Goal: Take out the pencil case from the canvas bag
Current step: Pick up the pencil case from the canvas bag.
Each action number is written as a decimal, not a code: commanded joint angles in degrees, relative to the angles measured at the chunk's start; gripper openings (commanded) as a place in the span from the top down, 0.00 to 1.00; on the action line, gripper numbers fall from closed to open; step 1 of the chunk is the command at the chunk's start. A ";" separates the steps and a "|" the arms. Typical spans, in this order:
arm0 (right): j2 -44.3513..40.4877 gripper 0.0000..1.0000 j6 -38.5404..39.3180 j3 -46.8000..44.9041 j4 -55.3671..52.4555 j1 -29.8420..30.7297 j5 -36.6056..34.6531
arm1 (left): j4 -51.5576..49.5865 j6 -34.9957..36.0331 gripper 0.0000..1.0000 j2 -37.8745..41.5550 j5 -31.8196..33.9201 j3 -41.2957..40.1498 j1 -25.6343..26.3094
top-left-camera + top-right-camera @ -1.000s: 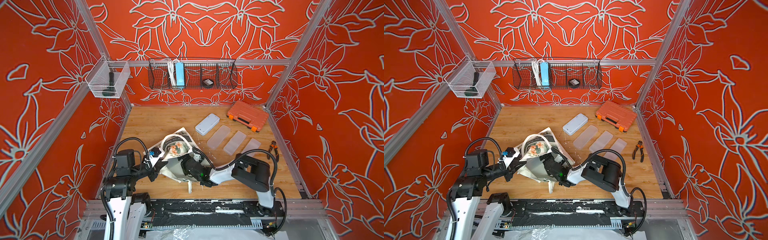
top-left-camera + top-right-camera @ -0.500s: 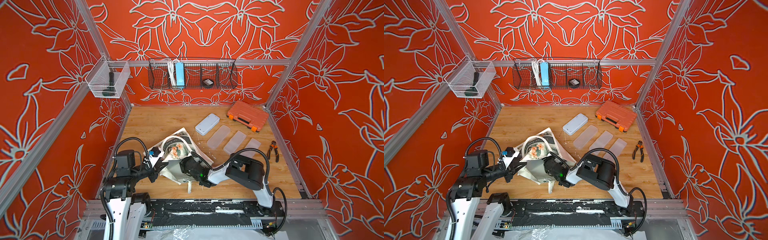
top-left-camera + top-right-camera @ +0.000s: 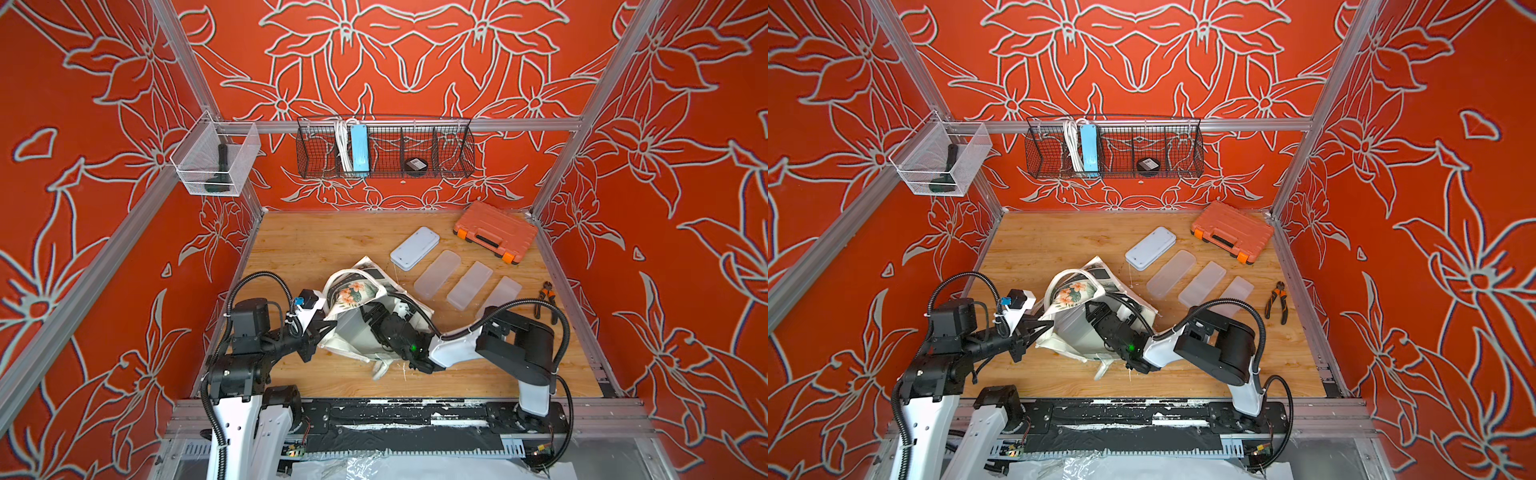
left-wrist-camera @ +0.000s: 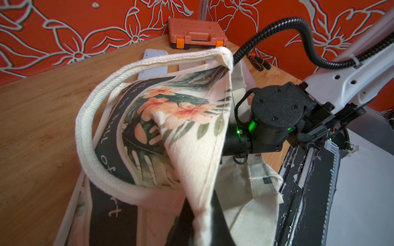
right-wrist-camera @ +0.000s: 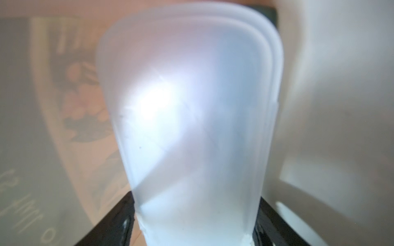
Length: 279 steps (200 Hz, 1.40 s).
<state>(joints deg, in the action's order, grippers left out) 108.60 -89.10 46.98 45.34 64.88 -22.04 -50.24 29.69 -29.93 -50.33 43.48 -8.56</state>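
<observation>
Canvas bag [image 3: 353, 291] lies slumped on the near middle of the table [image 3: 332, 237]; left gripper [image 3: 322, 328] is pinched tight on its rim cloth, propping the mouth up; right gripper [image 5: 195, 215] is reached into that mouth. Change in the last second: the right fingers, wide then, have come in onto the frosted pencil case [image 5: 191, 106], which is not yet out of the bag; judged, grasp made, withdrawal next. Both top views show only that gripper's body half under cloth; the right wrist view alone shows the case between the fingers; the left wrist view shows the lifted handle [image 4: 85, 127] closest.

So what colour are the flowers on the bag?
Peach-orange flowers, clearest in the left wrist view.
</observation>
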 commanded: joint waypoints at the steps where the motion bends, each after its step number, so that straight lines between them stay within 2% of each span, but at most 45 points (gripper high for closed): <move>1: -3.08 0.38 15.55 -1.62 -9.13 -1.04 -2.46 | -0.08 -0.75 1.00 -0.13 -0.68 0.29 0.30; 34: -6.52 0.38 22.49 -2.36 -9.02 -0.83 -2.39 | -0.02 -1.03 1.00 -0.33 -0.48 0.20 0.20; 108: -11.99 0.37 32.27 -3.70 -7.30 -0.79 -1.04 | 1.52 -2.51 1.00 0.04 0.88 -0.48 -0.15; 190: -21.08 0.37 38.24 -7.14 -9.48 -0.81 -0.29 | 5.80 -6.46 1.00 0.46 6.31 -1.55 -0.51; 234: -24.27 0.37 40.96 -8.65 -9.32 -0.80 0.96 | 6.27 -6.93 1.00 0.60 6.56 -1.56 -0.67; 279: -24.82 0.37 46.38 -2.81 -14.07 0.82 4.67 | 6.99 -7.35 1.00 0.70 6.58 -1.47 -1.04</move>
<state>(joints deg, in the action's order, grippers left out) 85.34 -47.72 40.25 32.29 65.12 -17.85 -44.16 22.39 -29.78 -45.91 42.54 -8.73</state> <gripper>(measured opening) 0.791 0.099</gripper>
